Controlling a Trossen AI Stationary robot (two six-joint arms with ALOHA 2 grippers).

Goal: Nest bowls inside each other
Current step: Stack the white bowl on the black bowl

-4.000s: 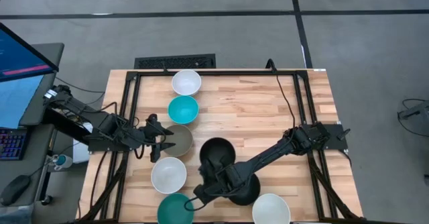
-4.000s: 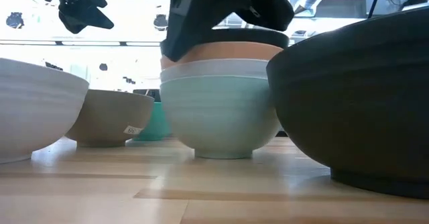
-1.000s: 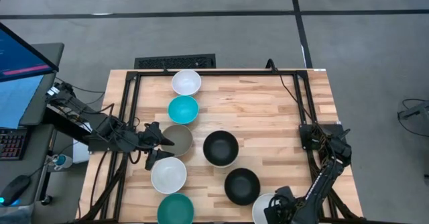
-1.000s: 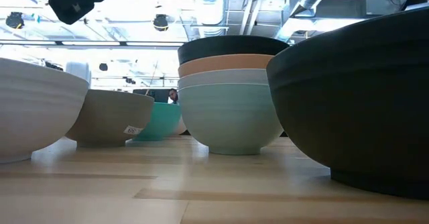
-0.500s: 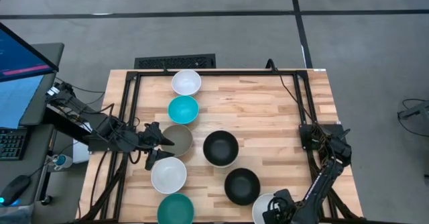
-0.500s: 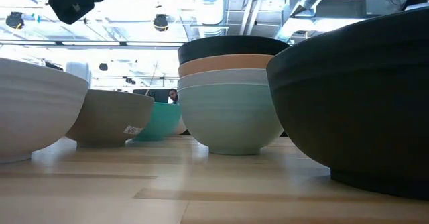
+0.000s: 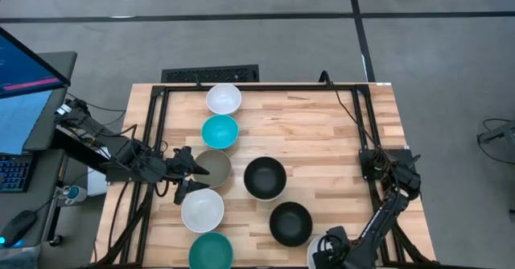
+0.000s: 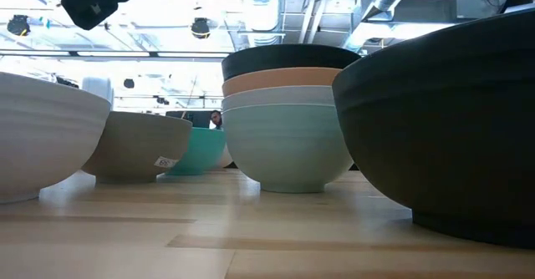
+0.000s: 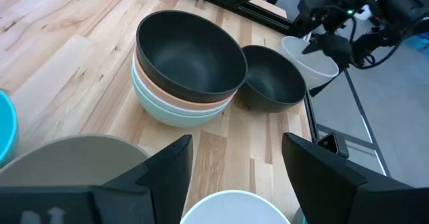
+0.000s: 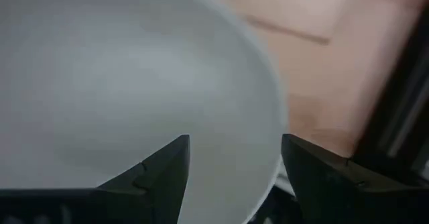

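Desk: carrying one four-bowl stack (black over orange, white, mint; layers showing in the low and left wrist views). Six single bowls are lying around it: two white, turquoise, taupe, teal, black. Right hand, fingers spread, is hovering over a seventh, white bowl. Left hand, spread, is waiting beside the taupe bowl.

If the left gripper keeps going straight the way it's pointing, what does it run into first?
Most likely the stack of bowls with the black bowl on top. The open left gripper points over the grey bowl and the white bowl just below it toward that stack, though its height is hard to judge.
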